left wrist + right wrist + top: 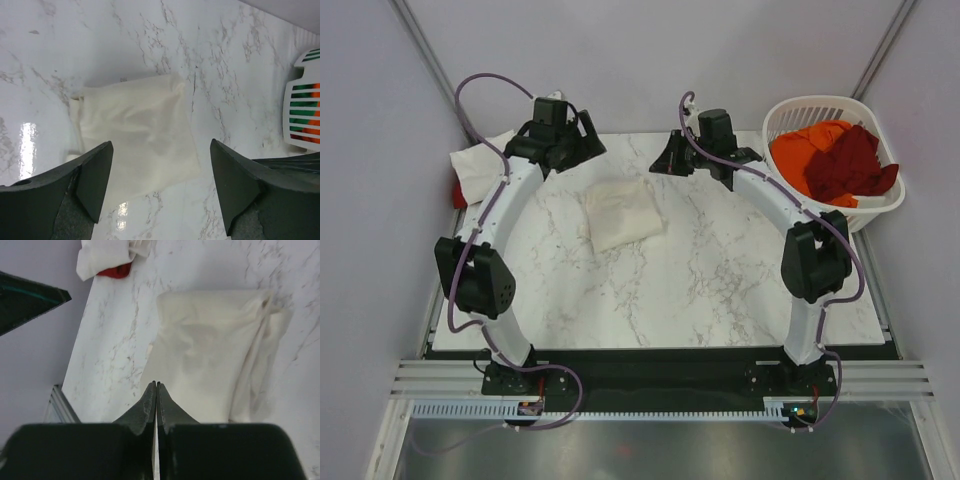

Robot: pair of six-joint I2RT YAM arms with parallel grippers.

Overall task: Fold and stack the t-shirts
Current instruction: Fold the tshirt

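Well, the marble table (720,290) takes up most of what I see, with my two arms arching over it from the near edge. At its far right corner sits a white laundry basket (817,101), partly over the table's edge, holding an orange garment (800,150) and a dark red garment (845,165) in a heap. At the far left corner lies a white cloth pile (480,160), with a red piece (116,271) showing under it.

Between those, in the far middle of the table, one cream t-shirt (623,212) lies folded into a rough rectangle, flat on the marble.

My left claw (160,150) hangs above the shirt's far left side, spread wide with nothing in it. My right claw (156,385) hangs off the shirt's far right, its fingers pressed together and empty.
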